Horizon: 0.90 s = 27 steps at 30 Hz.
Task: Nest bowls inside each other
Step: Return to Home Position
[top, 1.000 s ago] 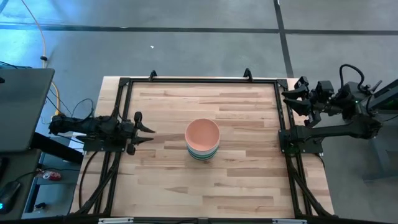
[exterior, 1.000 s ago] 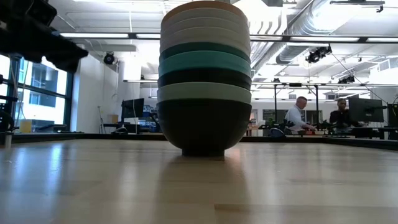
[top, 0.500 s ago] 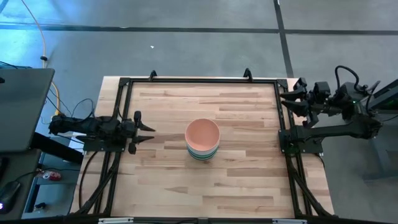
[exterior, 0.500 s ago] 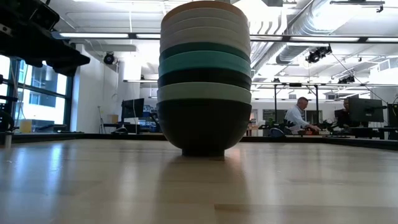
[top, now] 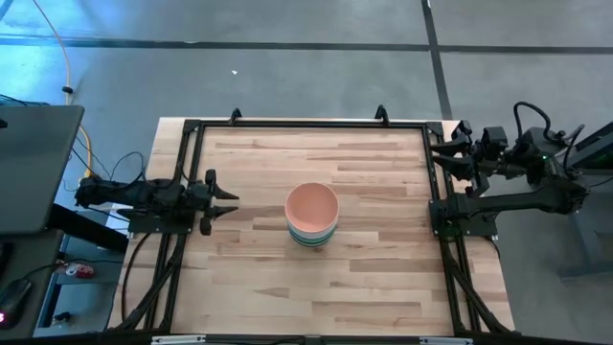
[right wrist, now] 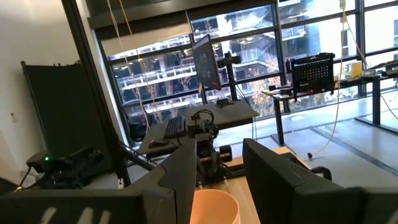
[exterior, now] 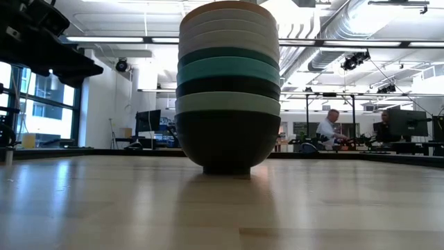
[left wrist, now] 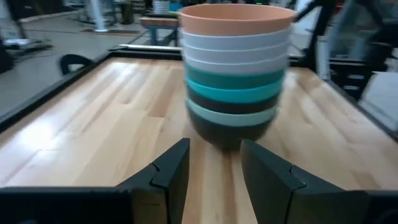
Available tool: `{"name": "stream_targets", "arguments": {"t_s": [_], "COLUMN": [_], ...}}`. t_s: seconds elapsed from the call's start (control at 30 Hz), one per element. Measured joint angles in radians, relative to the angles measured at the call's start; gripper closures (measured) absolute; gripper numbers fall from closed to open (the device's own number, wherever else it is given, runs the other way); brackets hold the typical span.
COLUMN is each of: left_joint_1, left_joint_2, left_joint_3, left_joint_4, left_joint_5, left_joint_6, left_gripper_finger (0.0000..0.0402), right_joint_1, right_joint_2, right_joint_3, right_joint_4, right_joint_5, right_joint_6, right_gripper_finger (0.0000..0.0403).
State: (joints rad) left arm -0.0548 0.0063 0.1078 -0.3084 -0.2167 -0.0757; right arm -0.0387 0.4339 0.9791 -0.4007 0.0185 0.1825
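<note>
Looks basically done: the smooth round small bowls (top: 312,217) sit nested in one stack mid wooden desk (top: 383,278), salmon pink on top. Left end effector (top: 228,200) and right end effector (top: 440,157) are partly open and empty at opposite desk edges.

The left dark six-joint arm (top: 134,196) lies stretched out low at the left edge of the pale wooden surface (top: 383,278). Its two-finger left claw (top: 225,203) points inward toward the middle, fingers (left wrist: 168,177) parted with nothing between them. The right dark arm (top: 522,196) is folded back beyond the right edge, its right claw (top: 442,157) held up by the far right corner, partly open and empty
</note>
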Motion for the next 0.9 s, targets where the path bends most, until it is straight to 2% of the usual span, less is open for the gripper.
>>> {"name": "stream_targets", "arguments": {"t_s": [0.1,0.3,0.47,0.57,0.7,0.8,0.9], "left_joint_1": [-0.001,0.0,-0.001,0.0,0.0,0.0,0.0], "left_joint_2": [0.0,0.0,0.0,0.0,0.0,0.0,0.0], "left_joint_3": [0.0,0.0,0.0,0.0,0.0,0.0,0.001], "left_joint_4": [0.0,0.001,0.026,0.013,0.005,0.015,0.021], "left_joint_5": [0.04,0.019,0.084,0.067,-0.009,0.009,0.022], "left_joint_6": [0.008,0.029,0.069,0.06,0.006,-0.004,0.048], "left_gripper_finger": [0.0271,0.0271,0.0271,0.0271,0.0271,0.0271,0.0271], "right_joint_1": [0.0,0.0,0.0,0.0,0.0,0.0,0.0], "right_joint_2": [0.0,0.0,0.0,0.0,0.0,0.0,0.0], "right_joint_3": [0.0,0.0,0.0,0.0,0.0,0.0,0.0], "right_joint_4": [0.0,0.001,0.001,0.001,0.001,0.001,-0.004], "right_joint_5": [0.0,0.0,0.0,0.0,-0.01,-0.019,-0.019], "right_joint_6": [0.0,0.0,0.0,0.0,-0.008,-0.008,-0.008], "right_gripper_finger": [0.0279,0.0279,0.0279,0.0279,0.0279,0.0279,0.0279]}}
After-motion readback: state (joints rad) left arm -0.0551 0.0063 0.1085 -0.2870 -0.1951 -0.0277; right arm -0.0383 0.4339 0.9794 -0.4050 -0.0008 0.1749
